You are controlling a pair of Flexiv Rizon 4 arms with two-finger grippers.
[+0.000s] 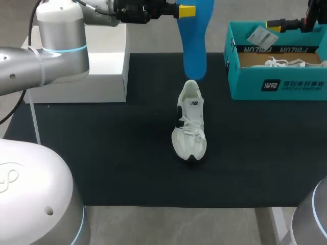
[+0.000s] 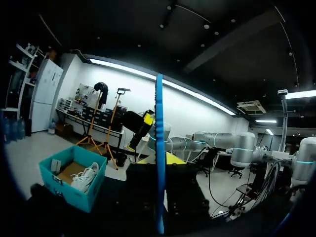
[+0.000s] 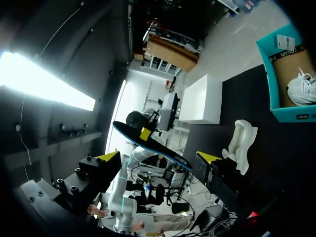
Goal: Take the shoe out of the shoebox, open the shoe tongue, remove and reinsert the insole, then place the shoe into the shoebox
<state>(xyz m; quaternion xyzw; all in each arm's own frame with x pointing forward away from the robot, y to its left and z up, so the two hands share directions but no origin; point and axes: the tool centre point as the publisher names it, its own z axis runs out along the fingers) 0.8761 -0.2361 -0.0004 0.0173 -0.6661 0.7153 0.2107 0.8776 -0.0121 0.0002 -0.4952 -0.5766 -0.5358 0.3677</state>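
Left pincer [image 1: 187, 10] is clenched on the upper end of the blue insole [image 1: 194, 41], which hangs straight down with its lower tip still well above the shoe [image 1: 190, 125]. That white shoe stands upright near the middle of the black counter [image 1: 102, 153], heel toward 12 o'clock and toe toward 6. At about 2 o'clock from it sits the teal shoebox [image 1: 245, 87], with a second shoe [image 1: 286, 63] lying inside. A white box [image 1: 102, 66] stands at about 10 o'clock. The right pincer [image 3: 159, 157] is released, its yellow tips wide apart, and it hovers over the shoebox's far side with nothing in it. The insole looks thin, light and floppy, so it will likely buckle if pushed from the top. A hold nearer its middle, or feeding the lower tip in first, should serve better. The shoe is probably light with a soft upper and could slide or tip, so the free pincer would best steady it at the firmer heel collar
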